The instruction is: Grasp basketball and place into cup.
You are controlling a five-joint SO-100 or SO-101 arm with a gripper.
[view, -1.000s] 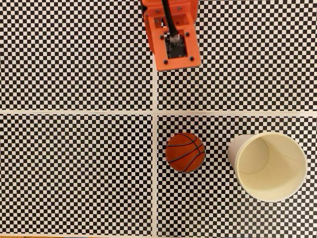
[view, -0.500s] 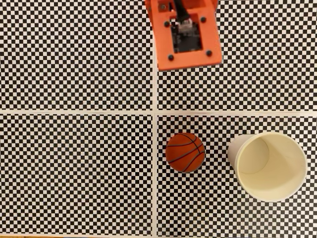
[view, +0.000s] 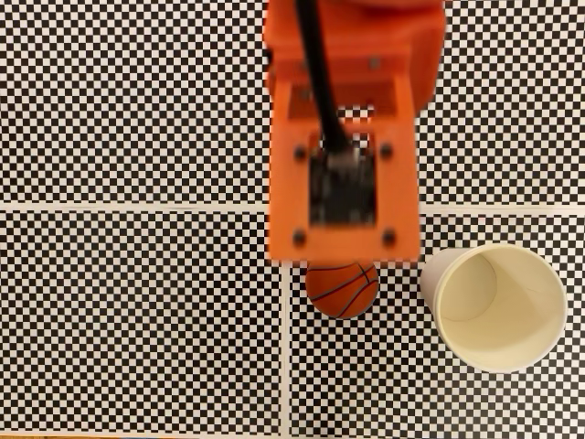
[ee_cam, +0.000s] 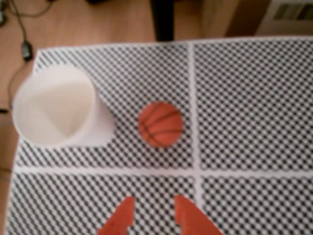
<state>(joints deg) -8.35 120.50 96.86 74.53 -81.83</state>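
Gripper [ee_cam: 152, 215] open, empty, apparently above mat [ee_cam: 244, 98]. Ball [ee_cam: 160, 124] ahead of fingertips, untouched. Cup [ee_cam: 56, 110] upright, beside ball, apart. Arm [view: 343, 137] partly covers ball in fixed view.

- A checkered mat [view: 137, 320], black and white with white dividing lines, is covering the table in both views.
- The ball [view: 342, 293] is sitting on the mat just beside a white line's crossing; in the wrist view [ee_cam: 160, 124] it is lying fully in the open.
- The cup [view: 498, 306] is standing upright near the ball, apart from it, its mouth open; in the wrist view [ee_cam: 56, 110] it is sitting by the mat's corner.
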